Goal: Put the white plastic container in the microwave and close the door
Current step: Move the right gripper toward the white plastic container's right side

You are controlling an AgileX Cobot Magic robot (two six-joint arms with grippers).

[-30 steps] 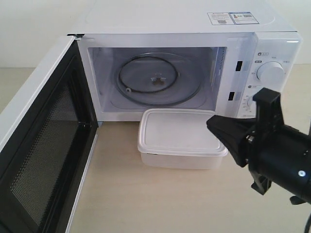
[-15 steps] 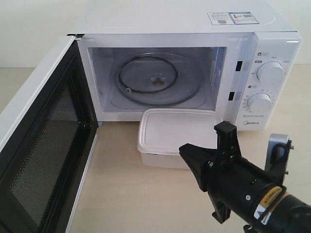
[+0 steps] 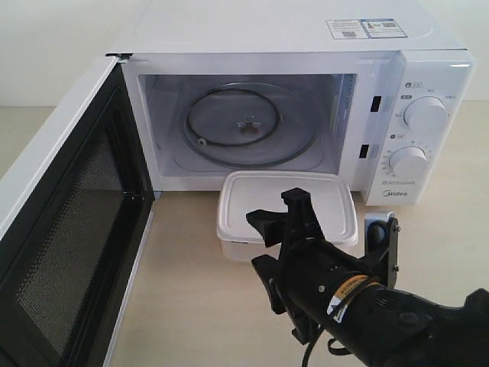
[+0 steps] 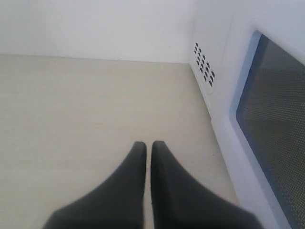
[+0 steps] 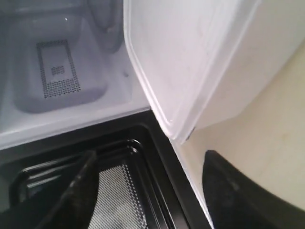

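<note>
1. Surface and room: pale wood-grain table (image 3: 191, 306), with a plain white wall (image 3: 46, 46) behind the microwave (image 3: 267, 30).
2. The microwave sits at the back of the table. Its door (image 3: 69, 229) stands wide open at its left side, black mesh inner face showing. The glass turntable (image 3: 244, 126) lies in the lit cavity. Two knobs (image 3: 425, 115) sit on the panel at the microwave's right and stickers (image 3: 365, 28) on its top.
3. The container (image 3: 248, 191) lies flat on the table just in front of the microwave's opening, lid on, outside the cavity.
4. The left gripper (image 4: 145, 145) is over the table to the left of the microwave, on the outer side of the open door. Its fingers are pressed together, leaving only a hairline slit with nothing in it. The door's dark window (image 4: 271, 119) is just beside them, and the microwave's side vents (image 4: 204, 64) lie further on.
5. The right gripper (image 3: 256, 241) is in front of the microwave, at the container's front-left corner. Its fingers (image 5: 71, 191) are spread wide and hold nothing. In the wrist view the container's corner lies just past the tips. Contact cannot be told.
6. Hidden or cut off: the right arm covers much of the container's front wall and part of its lid. The door's lower left runs out of frame. Both wrist views cut off the finger bases. The panel print is too small to read.
</note>
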